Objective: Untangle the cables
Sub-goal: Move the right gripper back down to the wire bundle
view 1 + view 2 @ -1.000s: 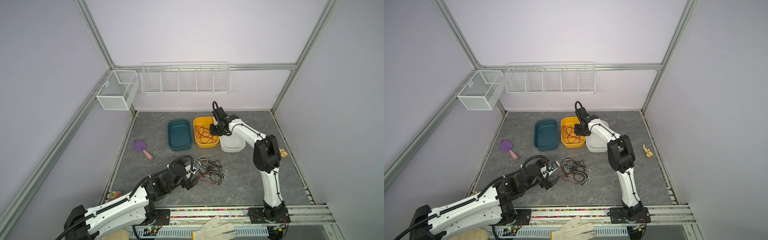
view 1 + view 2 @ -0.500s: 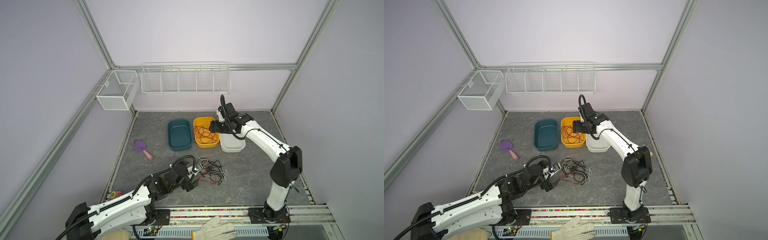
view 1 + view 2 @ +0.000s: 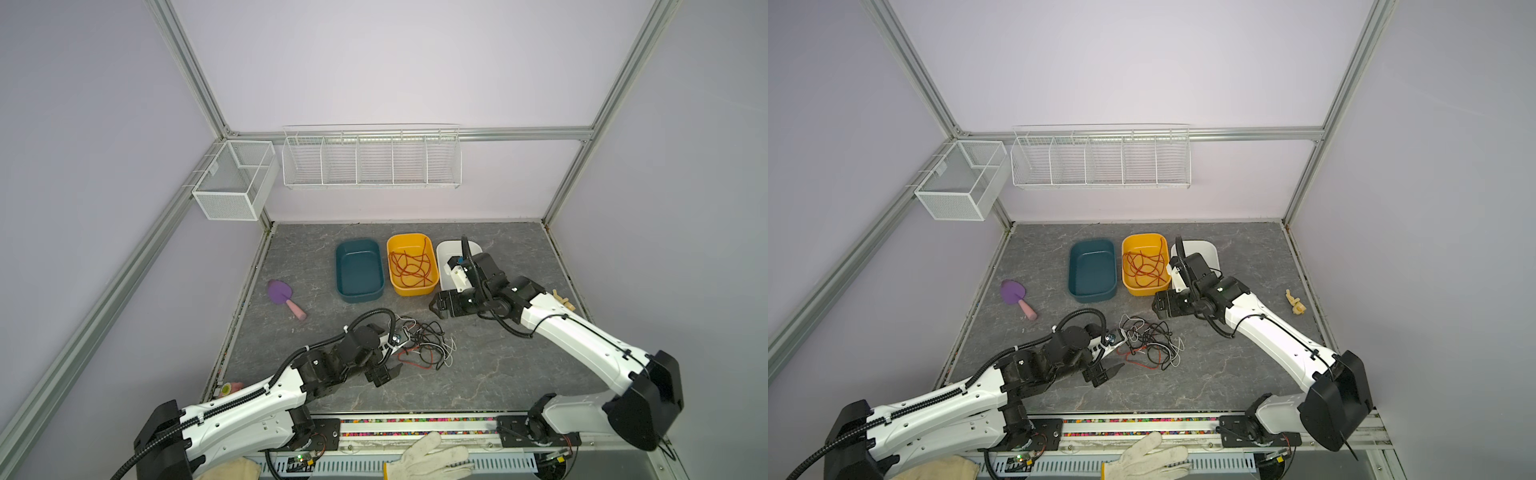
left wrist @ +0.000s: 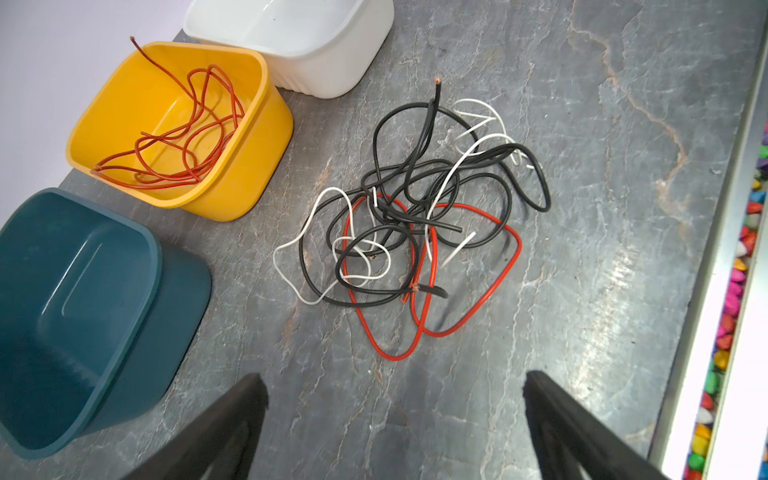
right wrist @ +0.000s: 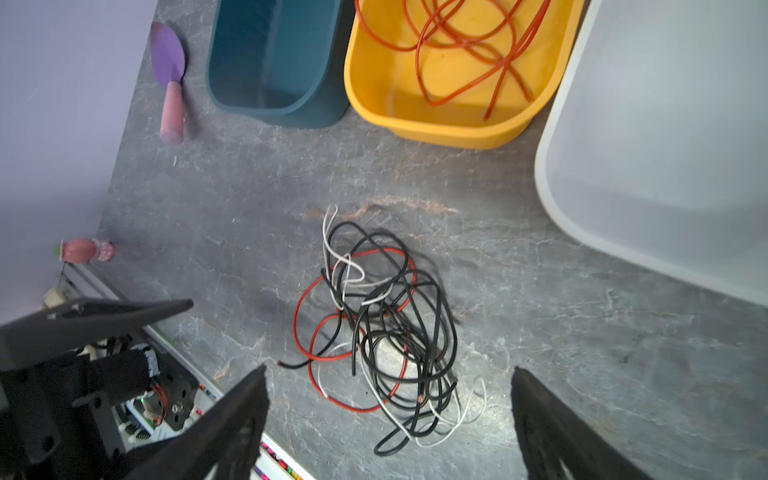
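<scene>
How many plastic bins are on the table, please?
3, in a row: teal bin left, yellow bin middle with red-orange cables, white bin right, partly hidden.

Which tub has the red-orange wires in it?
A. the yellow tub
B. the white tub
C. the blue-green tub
A: the red-orange wires lie looped inside the yellow tub, while no wires show in the blue-green tub or the white tub.
</scene>
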Available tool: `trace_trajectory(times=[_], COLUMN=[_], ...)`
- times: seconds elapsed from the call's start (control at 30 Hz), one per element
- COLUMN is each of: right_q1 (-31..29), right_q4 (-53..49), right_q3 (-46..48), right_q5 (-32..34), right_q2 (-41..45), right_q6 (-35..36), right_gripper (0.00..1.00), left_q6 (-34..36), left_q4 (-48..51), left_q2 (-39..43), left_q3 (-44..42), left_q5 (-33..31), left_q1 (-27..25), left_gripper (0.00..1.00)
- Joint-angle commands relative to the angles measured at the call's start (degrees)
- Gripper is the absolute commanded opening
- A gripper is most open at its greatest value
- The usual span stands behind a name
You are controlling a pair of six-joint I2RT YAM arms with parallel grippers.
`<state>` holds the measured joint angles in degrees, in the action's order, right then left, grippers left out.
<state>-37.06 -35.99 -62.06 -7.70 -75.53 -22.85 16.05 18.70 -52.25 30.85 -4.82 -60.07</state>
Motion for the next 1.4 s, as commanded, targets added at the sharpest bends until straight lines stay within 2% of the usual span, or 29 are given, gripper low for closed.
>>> trace_trajectory(times=[0.0,0.23,0.33,0.57,0.7,0.93,1.37], right_q1=[-0.7,-2.89,-4.17,-5.87,-6.09,-6.18,-6.36], right_q4=[4.58,10.5,12.73,18.06,21.4,24.48,24.65], right_q3=[4.83,10.51,11.35,17.0,20.15,22.78,24.02], right_q5=[-3.15,-5.11,-5.39,-3.61,-2.85,-3.32,-1.23], right_q2=[3.36,6.47,7.55,11.17,13.08,13.43,15.06], right_q6=[2.34,3.58,4.04,3.8,2.71,1.57,1.05], right_gripper=[0.93,0.94,0.94,0.94,0.94,0.94,0.93], left_q6=[1.47,12.29,12.94,14.95,15.94,17.42,18.25], left_q4=[-2.27,-1.08,-0.95,-5.07,-7.37,-9.29,-9.82], left_q2=[-0.89,-7.3,-9.95,-13.55,-15.48,-19.11,-22.53], left_q3=[0.71,1.42,2.32,1.14,1.19,2.1,3.52], left_q5=[5.0,6.94,4.03,1.3,-0.26,-0.81,-2.0], left_q1=[-0.31,-0.35,-0.39,-0.39,-0.31,-0.26,-0.31], left_gripper=[0.96,0.94,0.92,0.78,0.62,0.39,0.31])
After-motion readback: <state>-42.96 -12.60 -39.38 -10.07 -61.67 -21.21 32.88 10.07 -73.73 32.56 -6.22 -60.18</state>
